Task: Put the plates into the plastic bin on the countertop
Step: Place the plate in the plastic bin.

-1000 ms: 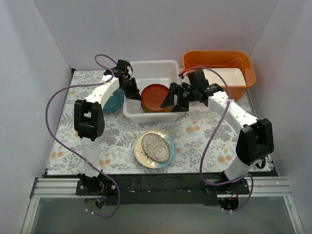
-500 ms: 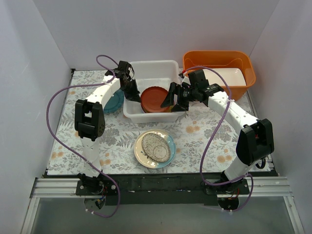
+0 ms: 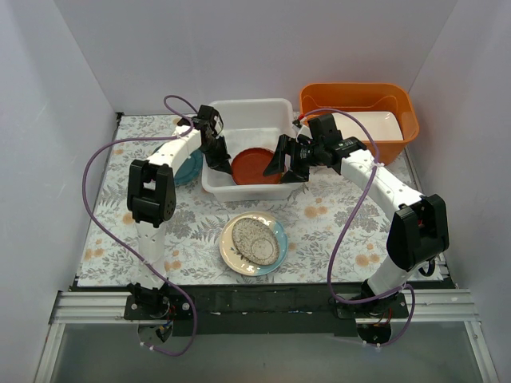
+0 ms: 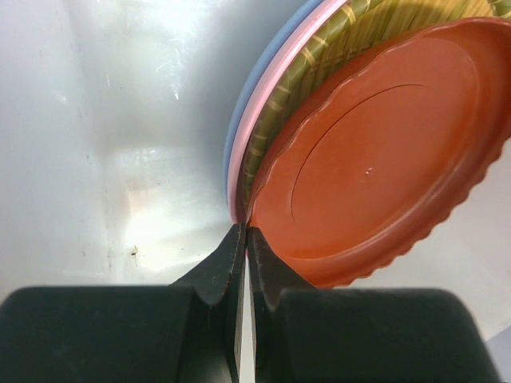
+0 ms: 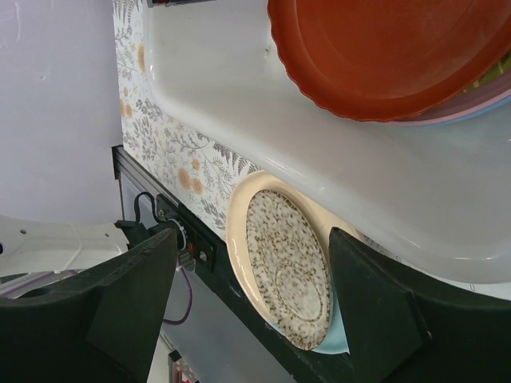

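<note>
The plastic bin (image 3: 247, 104) stands at the back middle of the countertop (image 3: 319, 231). Inside it lies a stack of plates with the red-brown plate (image 3: 257, 163) on top; the left wrist view shows woven yellow (image 4: 319, 56), pink (image 4: 263, 96) and light blue (image 4: 243, 104) rims beneath it. My left gripper (image 3: 217, 155) is shut inside the bin, tips (image 4: 246, 233) at the red-brown plate's (image 4: 383, 159) rim. My right gripper (image 3: 287, 166) hangs open over the bin's near right rim, holding nothing. A speckled plate (image 3: 253, 242) rests on a cream and a light blue one in front of the bin.
A teal plate (image 3: 188, 167) lies left of the bin, partly under my left arm. An orange tub (image 3: 359, 100) holding a white rectangular dish (image 3: 375, 126) stands at the back right. White walls close in the sides and back.
My left gripper has moved down, further into the bin. The red-brown plate has dropped lower and lies flatter on the stack. The right arm has held still.
</note>
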Controlling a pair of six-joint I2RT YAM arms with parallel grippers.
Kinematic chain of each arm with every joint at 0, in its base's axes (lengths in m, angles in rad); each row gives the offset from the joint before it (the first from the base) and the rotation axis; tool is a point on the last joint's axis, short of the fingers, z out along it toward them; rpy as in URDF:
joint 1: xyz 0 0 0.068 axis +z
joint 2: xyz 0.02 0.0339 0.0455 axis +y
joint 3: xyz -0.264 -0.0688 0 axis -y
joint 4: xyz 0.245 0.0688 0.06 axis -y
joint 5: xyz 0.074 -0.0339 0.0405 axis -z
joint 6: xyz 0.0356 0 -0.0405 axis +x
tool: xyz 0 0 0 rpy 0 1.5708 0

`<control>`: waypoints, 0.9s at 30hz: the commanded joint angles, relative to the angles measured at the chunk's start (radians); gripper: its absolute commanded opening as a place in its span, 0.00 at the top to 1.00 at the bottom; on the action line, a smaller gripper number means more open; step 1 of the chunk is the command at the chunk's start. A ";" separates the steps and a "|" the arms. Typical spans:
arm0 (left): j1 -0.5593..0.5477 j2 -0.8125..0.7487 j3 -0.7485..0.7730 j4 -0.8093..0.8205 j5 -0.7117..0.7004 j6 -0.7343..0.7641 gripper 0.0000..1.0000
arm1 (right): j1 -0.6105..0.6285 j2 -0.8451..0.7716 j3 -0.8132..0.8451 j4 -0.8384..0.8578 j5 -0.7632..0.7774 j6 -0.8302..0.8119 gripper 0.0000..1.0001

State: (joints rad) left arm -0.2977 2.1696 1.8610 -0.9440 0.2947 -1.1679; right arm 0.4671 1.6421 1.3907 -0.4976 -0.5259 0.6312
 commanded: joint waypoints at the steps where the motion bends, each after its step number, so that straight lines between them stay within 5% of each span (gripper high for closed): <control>1: -0.006 -0.014 0.038 -0.026 -0.023 0.019 1.00 | 0.004 -0.045 -0.010 0.024 -0.002 -0.011 0.17; 17: -0.008 0.009 0.107 -0.075 -0.077 0.037 0.85 | 0.004 -0.042 -0.010 0.027 -0.005 -0.013 0.17; 21: -0.009 0.012 0.122 -0.079 -0.075 0.043 0.72 | 0.004 -0.044 -0.012 0.025 -0.005 -0.013 0.17; 25: -0.015 0.007 0.144 -0.082 -0.069 0.053 0.30 | 0.002 -0.044 -0.012 0.024 -0.005 -0.016 0.17; 27: -0.017 0.007 0.165 -0.088 -0.065 0.056 0.17 | 0.004 -0.045 -0.010 0.025 -0.008 -0.014 0.16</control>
State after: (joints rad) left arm -0.3107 2.1876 1.9709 -1.0027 0.2367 -1.1236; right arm 0.4671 1.6405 1.3907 -0.4976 -0.5262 0.6281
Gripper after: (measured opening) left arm 0.723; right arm 0.832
